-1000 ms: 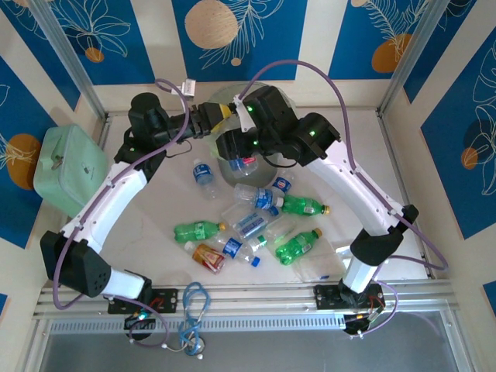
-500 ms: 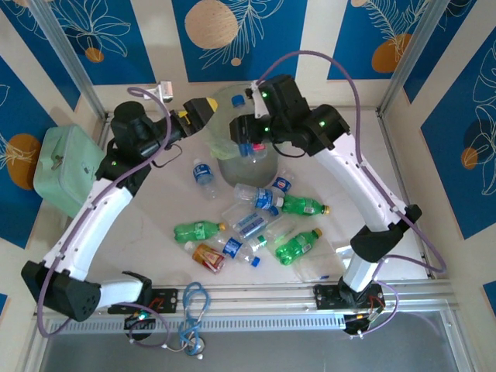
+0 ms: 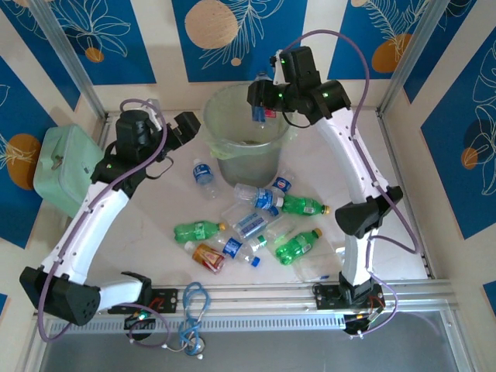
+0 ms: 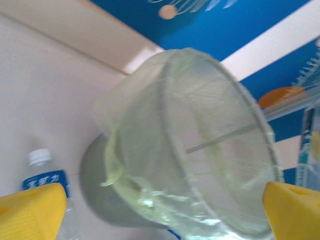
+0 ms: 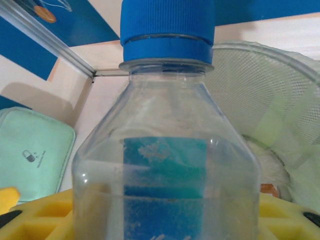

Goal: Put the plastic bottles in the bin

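The bin (image 3: 212,128), a round grey-green bucket with a pale green liner, stands at the back middle of the table. My right gripper (image 3: 262,105) hangs above the bin's far right rim, shut on a clear bottle with a blue cap (image 3: 260,91). That bottle (image 5: 167,150) stands upright between the yellow fingers (image 5: 40,215) in the right wrist view. Just left of the bin, my left gripper (image 3: 183,129) is open and empty, its yellow fingertips (image 4: 30,210) wide apart with the bin (image 4: 200,150) between them. Several plastic bottles lie in front of the bin: a clear one (image 3: 203,174), green ones (image 3: 198,230) (image 3: 298,244), an amber one (image 3: 208,257).
A mint-green case (image 3: 66,167) leans at the left wall and also appears as the mint-green case (image 5: 30,150) in the right wrist view. Flat clear bags (image 3: 314,267) lie among the bottles at the front right. A metal frame rail (image 3: 232,294) runs along the near edge.
My left gripper opened wide and drew back left, away from the bin. My right gripper moved level with the clear bottle from in front of the bin toward its far rim.
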Robot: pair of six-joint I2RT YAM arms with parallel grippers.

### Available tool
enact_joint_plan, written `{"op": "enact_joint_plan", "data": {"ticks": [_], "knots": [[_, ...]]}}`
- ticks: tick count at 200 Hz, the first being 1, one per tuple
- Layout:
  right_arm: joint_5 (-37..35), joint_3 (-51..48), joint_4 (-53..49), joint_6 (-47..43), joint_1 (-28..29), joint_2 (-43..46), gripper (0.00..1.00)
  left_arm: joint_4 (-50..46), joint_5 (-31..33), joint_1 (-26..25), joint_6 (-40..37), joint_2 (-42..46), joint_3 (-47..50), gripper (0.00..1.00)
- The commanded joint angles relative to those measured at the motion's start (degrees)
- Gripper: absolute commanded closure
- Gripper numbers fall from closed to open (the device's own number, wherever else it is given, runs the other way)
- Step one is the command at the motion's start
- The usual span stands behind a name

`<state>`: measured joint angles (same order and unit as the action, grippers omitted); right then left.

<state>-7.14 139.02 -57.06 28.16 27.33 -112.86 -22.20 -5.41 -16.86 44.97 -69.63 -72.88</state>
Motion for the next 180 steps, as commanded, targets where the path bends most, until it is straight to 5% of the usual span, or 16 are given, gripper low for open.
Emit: {"op": "enact_joint_plan", "data": {"ticks": [1,46,101,180], "knots": [[3.47,2.8,-0.31,0.47,-0.57,-1.9,0.44,-2.88,1.02,1.13,2.18,-0.77,2.99,0.0],[4.56,3.01,-1.04,-0.21,-0.61,-4.84,0.4,-1.97,0.61,1.74,4.17,-3.39,8.67,0.02],[5.33,4.59,-2.05,-0.05,-0.61,-7.02,0.19,1.11,-1.7,1.68,7.22,-8.01,13.39,0.07],[4.49,-0.51,-0.95,-0.38,2.92,1.96,0.18,7.31,-5.13,1.73,9.59,-17.64,15.37,0.1]]}}
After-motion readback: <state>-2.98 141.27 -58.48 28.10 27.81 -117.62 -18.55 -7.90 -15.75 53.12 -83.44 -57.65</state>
